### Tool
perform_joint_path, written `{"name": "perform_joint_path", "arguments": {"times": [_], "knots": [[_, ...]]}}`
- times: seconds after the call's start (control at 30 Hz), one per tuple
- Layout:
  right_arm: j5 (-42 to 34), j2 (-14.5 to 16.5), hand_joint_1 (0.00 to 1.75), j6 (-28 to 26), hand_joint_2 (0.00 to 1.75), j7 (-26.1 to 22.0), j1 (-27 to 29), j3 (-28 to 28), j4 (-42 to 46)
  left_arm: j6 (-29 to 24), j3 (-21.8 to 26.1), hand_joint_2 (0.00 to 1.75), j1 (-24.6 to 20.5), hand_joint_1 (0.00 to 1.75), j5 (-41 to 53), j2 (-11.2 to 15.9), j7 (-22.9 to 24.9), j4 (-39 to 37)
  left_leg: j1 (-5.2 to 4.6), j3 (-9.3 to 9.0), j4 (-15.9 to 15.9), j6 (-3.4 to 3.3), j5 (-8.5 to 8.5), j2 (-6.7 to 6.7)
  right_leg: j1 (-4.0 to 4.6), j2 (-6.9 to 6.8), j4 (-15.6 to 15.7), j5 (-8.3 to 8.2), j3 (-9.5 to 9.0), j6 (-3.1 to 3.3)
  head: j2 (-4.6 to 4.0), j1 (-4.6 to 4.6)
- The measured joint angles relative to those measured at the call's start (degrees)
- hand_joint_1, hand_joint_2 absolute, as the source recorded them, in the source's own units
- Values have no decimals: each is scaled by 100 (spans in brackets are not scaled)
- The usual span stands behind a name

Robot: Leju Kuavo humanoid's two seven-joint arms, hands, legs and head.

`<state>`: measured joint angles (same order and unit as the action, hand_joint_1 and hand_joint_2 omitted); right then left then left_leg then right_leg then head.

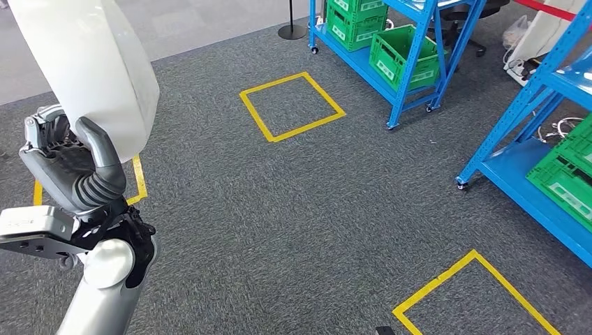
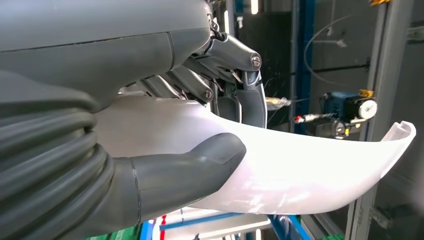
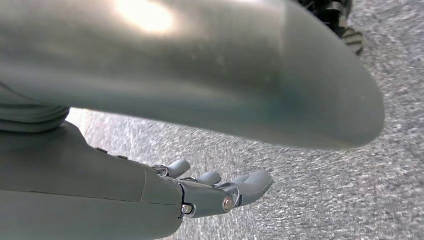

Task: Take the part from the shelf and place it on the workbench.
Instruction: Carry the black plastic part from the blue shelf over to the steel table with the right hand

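Head view, upper left of the frame: the left hand [image 1: 66, 167] grasps the white curved part [image 1: 87, 66], raised above grey carpet [image 1: 293, 209]. Its thumb [image 2: 185, 175] presses the part's [image 2: 300, 165] smooth face, fingers [image 2: 240, 75] behind. Right hand [image 3: 200, 192]: fingers extended, released, holding nothing. Blue shelves [image 1: 412, 70] with green crates [image 1: 401, 56], upper right.
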<state>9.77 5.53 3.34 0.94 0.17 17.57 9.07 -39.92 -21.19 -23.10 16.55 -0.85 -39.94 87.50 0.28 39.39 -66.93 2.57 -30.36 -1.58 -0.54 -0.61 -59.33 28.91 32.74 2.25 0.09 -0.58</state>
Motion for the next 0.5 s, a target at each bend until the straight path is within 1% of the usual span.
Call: {"name": "perform_joint_path", "arguments": {"times": [0.03,0.07,0.1,0.13,0.17,0.2,0.23,0.27,0.3,0.37,0.4,0.43,0.47,0.5], "knots": [[-2,0,0,0,0,-6,11,0,0,-2,5,175,13,175,-10,3,0,2,4,179,-394,18,-181,69,12,-77,-1,5,4,16,0,-3],[-5,0,0,0,0,-13,18,0,0,-3,14,175,37,175,-22,7,1,6,8,305,-683,28,-280,94,20,-152,-1,8,6,22,0,-2],[-8,0,0,1,0,-19,20,0,0,-3,28,175,61,175,-33,10,1,15,9,338,-786,29,-275,105,27,-223,-2,11,7,26,0,-2],[-10,0,0,3,0,-24,18,0,0,-3,45,175,81,175,-36,17,1,30,9,252,-659,22,-165,120,34,-293,-3,15,4,28,0,-3],[-11,1,0,7,0,-26,16,0,0,-3,63,175,96,175,-27,22,1,53,4,57,-325,1,10,170,41,-357,-3,21,-5,25,0,-3],[-12,3,0,14,0,-26,14,0,0,-4,76,175,105,175,-10,27,1,82,-12,-176,91,-30,166,295,49,-418,-3,31,-19,18,0,-4],[-13,7,0,20,0,-27,14,0,0,-4,84,175,113,175,14,27,0,109,-41,-382,455,-72,275,418,66,-476,-9,46,-29,0,0,-2],[-15,11,0,26,0,-30,15,0,0,-5,89,175,124,175,41,21,-1,140,-67,-510,694,-114,326,512,79,-529,-12,57,-39,-21,0,1],[-20,14,0,31,0,-33,17,0,0,-5,89,175,141,175,62,15,-2,165,-91,-558,797,-149,327,556,88,-580,-14,68,-46,-44,0,2],[-33,19,0,37,0,-40,16,0,1,-5,89,175,190,175,90,5,-2,204,-104,-550,829,-210,348,422,86,-688,-7,85,-67,-102,0,3],[-42,20,0,40,0,-43,12,0,1,-6,90,175,213,175,96,6,-2,226,-95,-556,851,-237,366,354,72,-636,-33,115,-71,-138,0,3],[-47,22,0,42,0,-47,6,0,1,-8,92,175,229,175,99,4,-4,248,-79,-563,874,-267,387,288,61,-506,-133,187,-38,-175,0,4],[-53,22,0,44,0,-48,2,0,1,-9,93,175,238,175,102,-3,-5,267,-59,-572,894,-295,406,233,50,-327,-340,311,52,-205,0,12],[-58,22,0,44,0,-49,4,0,1,-11,95,175,246,175,104,-12,-8,280,-44,-568,899,-313,416,178,35,-135,-649,473,198,-227,0,22]]}}
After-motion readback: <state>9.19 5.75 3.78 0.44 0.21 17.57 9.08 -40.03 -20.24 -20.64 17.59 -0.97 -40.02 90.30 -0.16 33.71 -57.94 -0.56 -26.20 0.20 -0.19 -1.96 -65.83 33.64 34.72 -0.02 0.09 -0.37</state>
